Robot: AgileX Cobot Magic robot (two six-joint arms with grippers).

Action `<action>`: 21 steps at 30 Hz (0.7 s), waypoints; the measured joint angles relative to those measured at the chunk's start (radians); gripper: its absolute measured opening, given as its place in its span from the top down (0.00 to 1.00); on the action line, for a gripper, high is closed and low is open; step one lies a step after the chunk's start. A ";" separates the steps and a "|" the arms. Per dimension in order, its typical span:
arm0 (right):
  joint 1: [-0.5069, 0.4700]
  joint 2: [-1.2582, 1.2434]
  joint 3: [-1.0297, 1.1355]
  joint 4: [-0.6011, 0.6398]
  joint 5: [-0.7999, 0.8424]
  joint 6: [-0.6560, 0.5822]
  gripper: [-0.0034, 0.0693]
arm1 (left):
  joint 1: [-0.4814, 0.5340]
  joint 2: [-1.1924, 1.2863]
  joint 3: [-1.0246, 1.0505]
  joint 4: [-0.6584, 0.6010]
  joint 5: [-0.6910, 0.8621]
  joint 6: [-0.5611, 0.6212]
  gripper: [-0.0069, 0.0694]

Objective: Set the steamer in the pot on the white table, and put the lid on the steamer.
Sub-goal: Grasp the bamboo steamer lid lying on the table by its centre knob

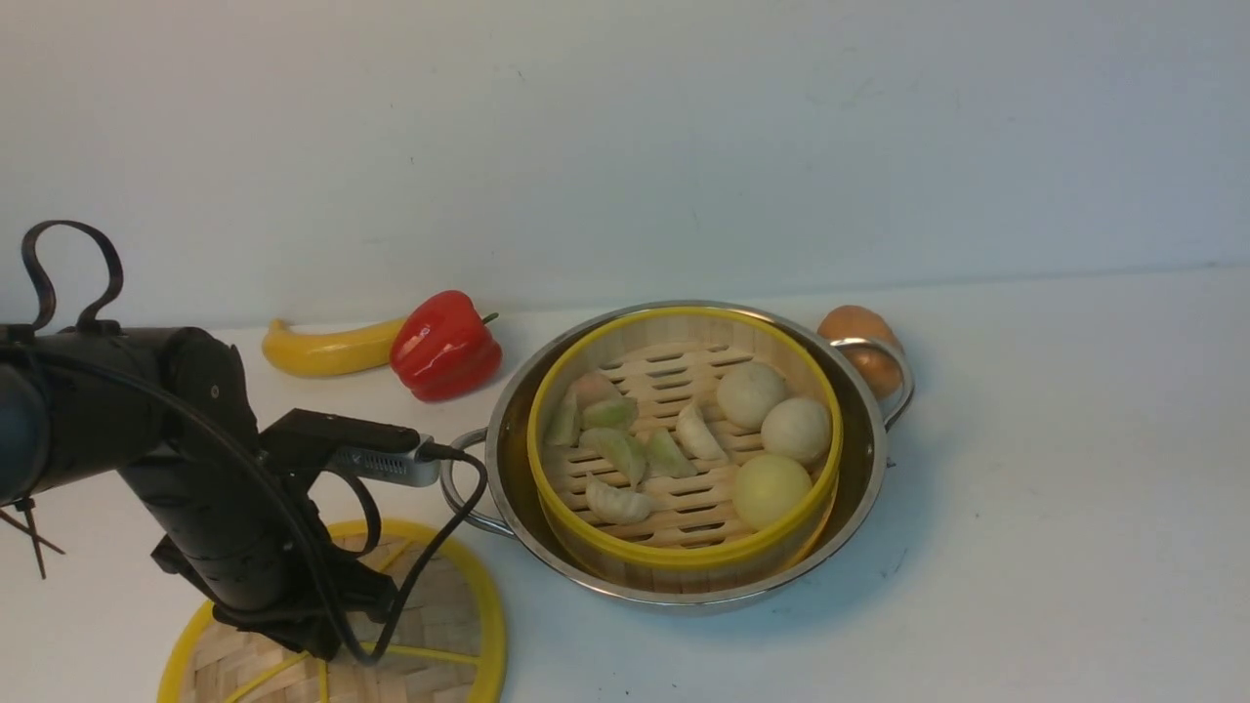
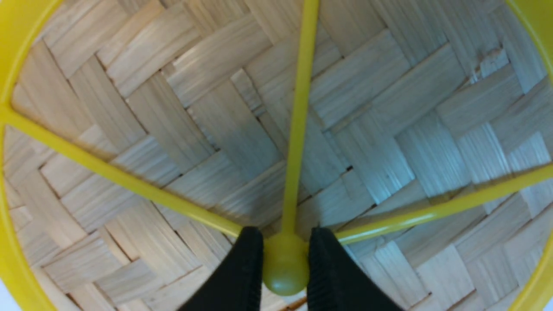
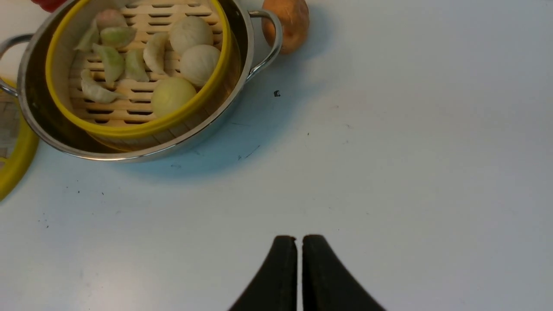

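white table (image 1: 1074, 488) bears pot (image 1: 865, 459) and seated steamer (image 1: 684, 561), so my left gripper (image 2: 286, 236) pinches the lid (image 2: 367, 108) by its knob (image 2: 285, 270); right gripper (image 3: 299, 242) closed, empty.

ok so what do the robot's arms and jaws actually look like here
The left arm is chunky matte-black tubing with loose black cables, a black strap loop on top and a silver-grey camera box at the wrist. The left gripper has black tapered jaws, finely ribbed inside. The right gripper has black jaws curving to narrow tips; its arm is out of view.
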 joint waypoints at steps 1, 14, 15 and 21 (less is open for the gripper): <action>0.000 0.000 0.000 0.000 0.000 0.000 0.90 | 0.000 -0.001 0.000 0.000 0.001 0.000 0.75; 0.000 0.000 0.000 0.000 0.000 -0.005 0.89 | 0.000 -0.168 0.006 0.081 0.127 -0.036 0.75; 0.000 0.000 0.000 0.000 0.000 -0.007 0.89 | 0.000 -0.183 0.006 0.094 0.145 -0.040 0.75; 0.000 0.000 0.000 0.001 0.000 -0.008 0.88 | 0.000 -0.252 -0.032 0.120 0.264 -0.054 0.75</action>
